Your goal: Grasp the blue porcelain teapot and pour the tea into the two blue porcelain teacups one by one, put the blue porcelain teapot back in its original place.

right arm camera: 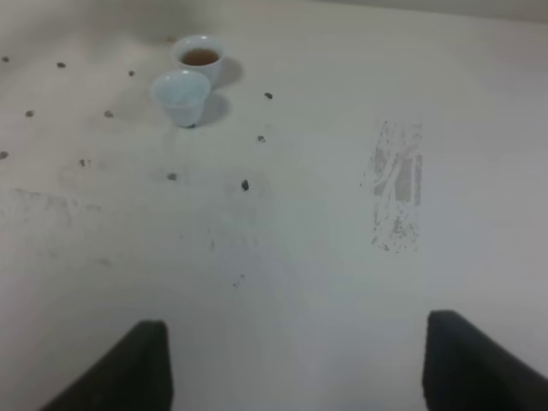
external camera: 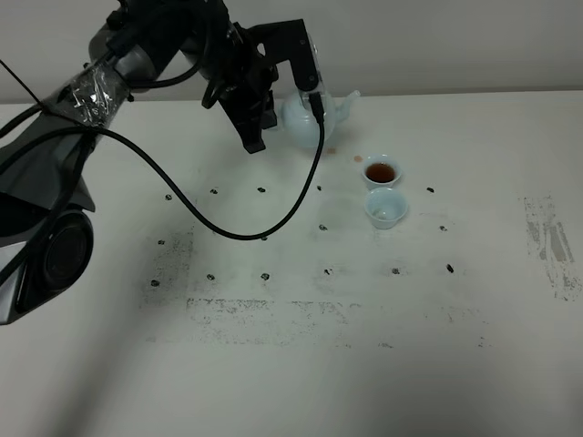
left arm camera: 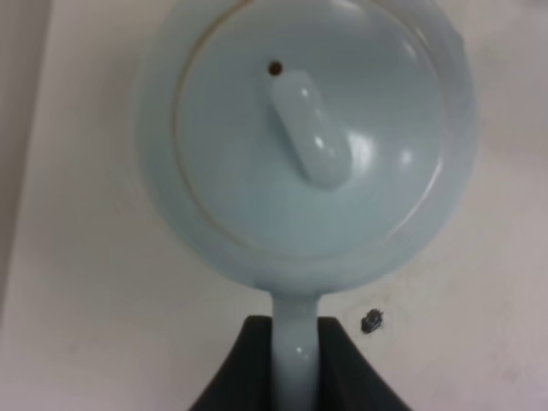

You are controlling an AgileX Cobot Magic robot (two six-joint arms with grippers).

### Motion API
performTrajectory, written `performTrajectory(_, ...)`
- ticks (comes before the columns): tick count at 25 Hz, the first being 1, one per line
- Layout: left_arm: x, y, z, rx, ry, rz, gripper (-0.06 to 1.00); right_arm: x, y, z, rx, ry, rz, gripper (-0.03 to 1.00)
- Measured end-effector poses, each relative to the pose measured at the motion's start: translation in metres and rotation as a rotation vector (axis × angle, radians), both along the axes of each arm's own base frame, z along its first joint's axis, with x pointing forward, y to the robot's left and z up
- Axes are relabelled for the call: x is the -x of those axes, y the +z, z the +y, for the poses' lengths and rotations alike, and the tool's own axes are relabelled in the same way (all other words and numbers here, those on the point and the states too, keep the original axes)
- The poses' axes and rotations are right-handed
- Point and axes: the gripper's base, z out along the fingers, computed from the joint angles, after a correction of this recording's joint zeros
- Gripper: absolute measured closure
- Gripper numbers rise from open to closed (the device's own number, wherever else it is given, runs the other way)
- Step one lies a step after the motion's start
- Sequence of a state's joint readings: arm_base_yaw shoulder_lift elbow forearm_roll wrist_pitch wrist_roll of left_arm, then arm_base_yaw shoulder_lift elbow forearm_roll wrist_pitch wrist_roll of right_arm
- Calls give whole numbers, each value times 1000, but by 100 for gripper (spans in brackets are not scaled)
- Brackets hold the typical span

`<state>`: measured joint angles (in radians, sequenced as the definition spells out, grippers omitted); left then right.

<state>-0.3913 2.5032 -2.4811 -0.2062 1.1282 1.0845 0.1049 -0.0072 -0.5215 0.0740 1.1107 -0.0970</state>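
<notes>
Left gripper [left arm camera: 297, 364] is clamped on the loop handle [left arm camera: 297, 338] of the blue porcelain teapot [external camera: 335, 116]; in the left wrist view both black fingers [left arm camera: 244, 368] press the handle from either side, no gap. In the exterior view the teapot is top centre of the frame, at the back edge of the table [external camera: 291, 364], spout [external camera: 352, 97] pointing right, lid [left arm camera: 308, 145] on with its knob upright. The base is off the table. The left arm's black cable [external camera: 228, 232] loops down across the tabletop, lower left of the teapot. Two teacups are right of centre, just below and right of the teapot, touching or nearly so: far teacup [external camera: 380, 170] holds reddish-brown tea [external camera: 380, 172], near teacup [external camera: 385, 208] shows only pale interior. Right gripper [right arm camera: 300, 368] has its jaws spread wide, nothing between them, bare table under it; both cups show at the upper left of the right wrist view. Right gripper isn't visible in the exterior view.
</notes>
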Motion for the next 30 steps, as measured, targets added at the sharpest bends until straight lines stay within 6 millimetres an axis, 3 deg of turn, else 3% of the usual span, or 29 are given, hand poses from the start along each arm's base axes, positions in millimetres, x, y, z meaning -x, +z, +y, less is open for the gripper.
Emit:
performTrajectory(7,-6,-43,-7,21,3,76,88,0,0,0,0,0,0,38)
performTrajectory(16,-6,-59,-11,35,-8,99,88,0,0,0,0,0,0,38)
performTrajectory(19,-4,-52,-16,14,-34,69,88,0,0,0,0,0,0,38)
performTrajectory(22,6,-33,-28,-66,-109,-1,88,0,0,0,0,0,0,38)
performTrajectory(27,33,10,-60,-206,-261,-164,88,0,0,0,0,0,0,38)
performTrajectory(30,46,15,-78,-337,-332,-238,88,0,0,0,0,0,0,38)
